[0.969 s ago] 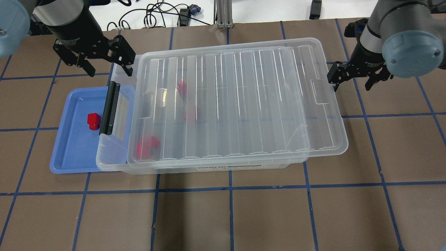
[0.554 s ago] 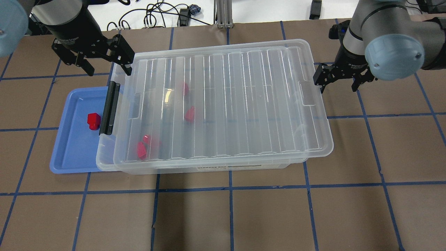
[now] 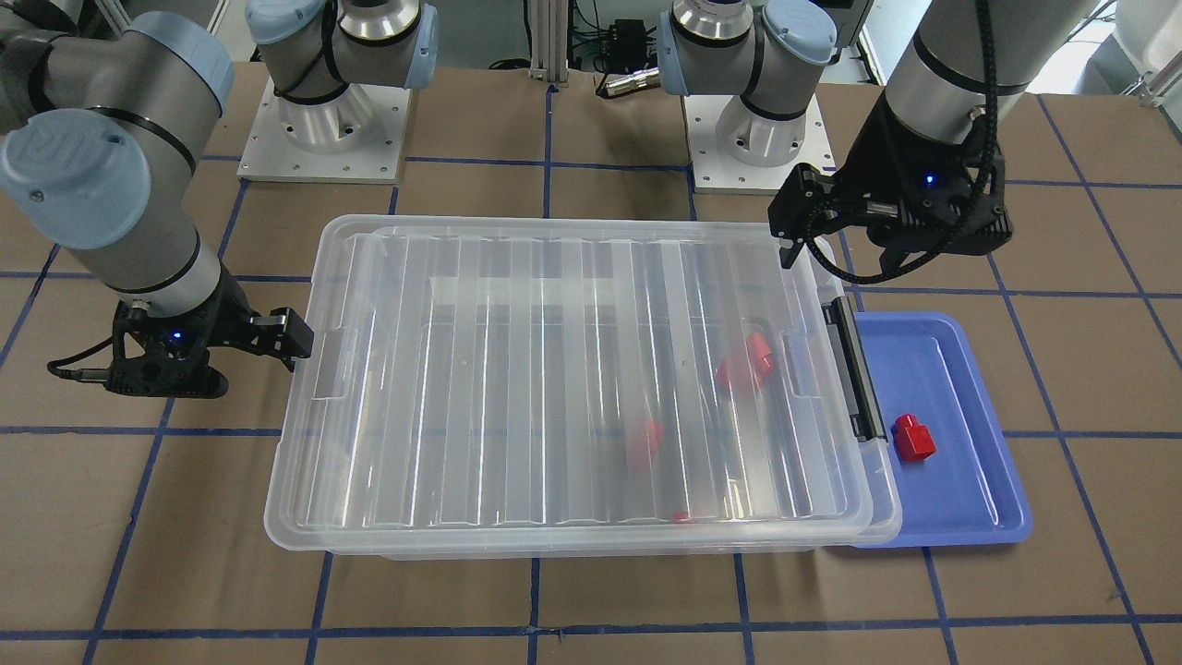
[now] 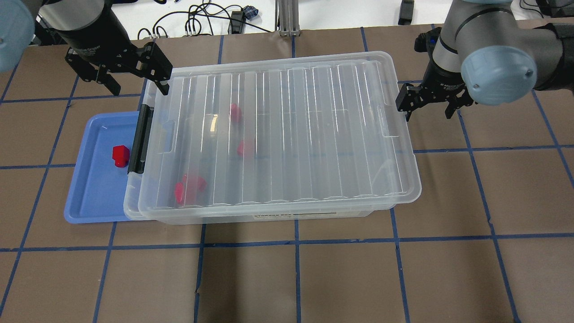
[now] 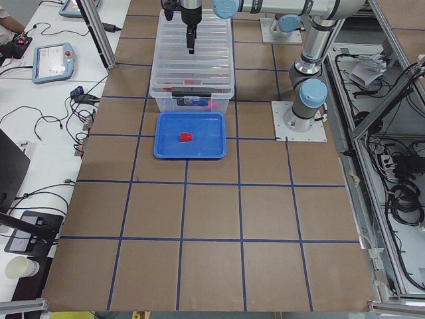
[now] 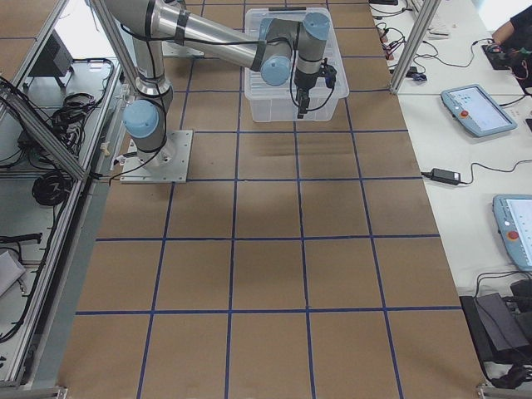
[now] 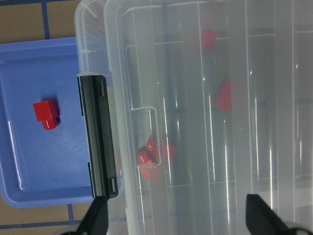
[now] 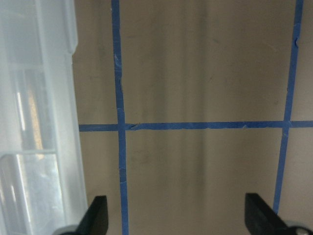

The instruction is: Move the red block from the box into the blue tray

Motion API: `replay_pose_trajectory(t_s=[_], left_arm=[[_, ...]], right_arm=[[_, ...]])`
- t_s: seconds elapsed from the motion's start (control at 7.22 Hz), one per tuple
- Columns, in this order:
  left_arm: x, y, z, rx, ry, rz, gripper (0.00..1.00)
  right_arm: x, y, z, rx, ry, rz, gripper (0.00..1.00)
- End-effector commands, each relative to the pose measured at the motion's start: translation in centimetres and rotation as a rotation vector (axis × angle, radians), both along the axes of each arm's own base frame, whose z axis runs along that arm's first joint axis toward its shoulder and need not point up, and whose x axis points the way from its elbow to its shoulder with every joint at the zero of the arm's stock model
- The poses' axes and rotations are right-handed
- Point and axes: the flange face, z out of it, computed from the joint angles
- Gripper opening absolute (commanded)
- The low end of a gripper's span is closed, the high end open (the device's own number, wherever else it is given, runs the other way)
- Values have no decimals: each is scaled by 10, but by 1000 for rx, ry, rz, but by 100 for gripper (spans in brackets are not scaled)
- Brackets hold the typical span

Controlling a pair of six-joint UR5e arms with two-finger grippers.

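The red block (image 4: 120, 155) lies in the blue tray (image 4: 89, 197), and also shows in the left wrist view (image 7: 46, 113). The box (image 4: 269, 216) stands right of the tray, its black latch bar (image 4: 142, 139) over the tray's edge. Its ribbed lid (image 4: 314, 134) lies on top, slightly askew. My left gripper (image 4: 139, 87) hangs open and empty above the box's far left corner. My right gripper (image 4: 427, 114) is open and empty at the lid's right short edge, with one finger (image 3: 295, 346) against that edge.
Other red pieces show through the lid: one (image 4: 235, 112), a wedge-like one (image 4: 244, 147) and a clustered pair (image 4: 188, 188) near the front left. Brown table (image 4: 296, 278) with blue tape lines surrounds the box. Cables (image 4: 202, 20) lie beyond the far edge.
The lid has slid left across the box toward the latch end. My right gripper moved left along with its right edge. The left gripper and the red block stayed put.
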Motion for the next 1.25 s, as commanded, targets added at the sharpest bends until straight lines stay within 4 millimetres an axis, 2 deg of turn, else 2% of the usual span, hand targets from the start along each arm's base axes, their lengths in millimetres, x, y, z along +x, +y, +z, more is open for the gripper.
replay_pose_trajectory(t_s=[0.0,0.28,0.55,0.83,0.97,1.11], left_arm=[[0,0,-3,7,1,24,100],[-1,-2,0,1,-1,26,100],[-1,-3,2,1,-5,26,100],[-2,-5,-2,7,-5,25,100],[-4,-4,1,3,-4,23,100],[-7,0,8,-7,-4,35,100]], right_arm=[[8,1,0,0,-7,13,100],[8,1,0,0,-7,13,100],[7,3,18,-20,2,11,100],[9,40,71,0,2,8,100],[11,61,110,-16,1,-21,100],[15,75,128,-4,-16,-69,100]])
